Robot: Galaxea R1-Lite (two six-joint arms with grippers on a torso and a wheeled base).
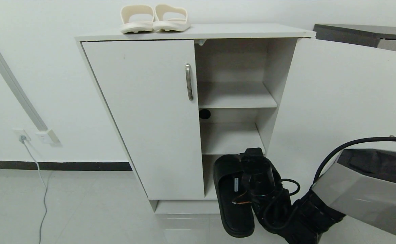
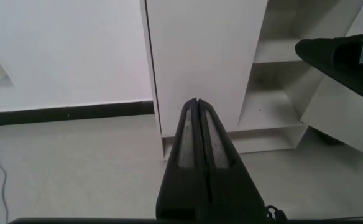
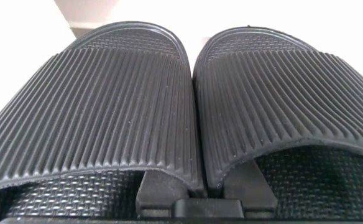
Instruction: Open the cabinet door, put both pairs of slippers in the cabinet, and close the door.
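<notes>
Black slippers [image 1: 235, 200] clamped in right gripper [image 1: 252, 156], low before open cabinet [image 1: 140, 118] | left gripper [image 2: 197, 130] clenched, empty | cream slippers [image 1: 154, 18] sit atop cabinet

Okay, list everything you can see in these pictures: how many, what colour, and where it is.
cabinet: one, white, against the wall
left door: one, white, shut
right door: one, white, swung open
handle: one, silver, on the left door's inner edge
shelves: two, white, inside the open right half
cream slippers: one pair, on the cabinet top
black slippers: one pair, held before the open bottom compartment
socket: one, white, on the wall left of the cabinet
cable: one, pale grey, from the socket to the floor
skirting: one strip, black, along the wall's foot
left gripper: one, black, shut, low above the floor
right gripper: one, black, shut on the black slippers
</notes>
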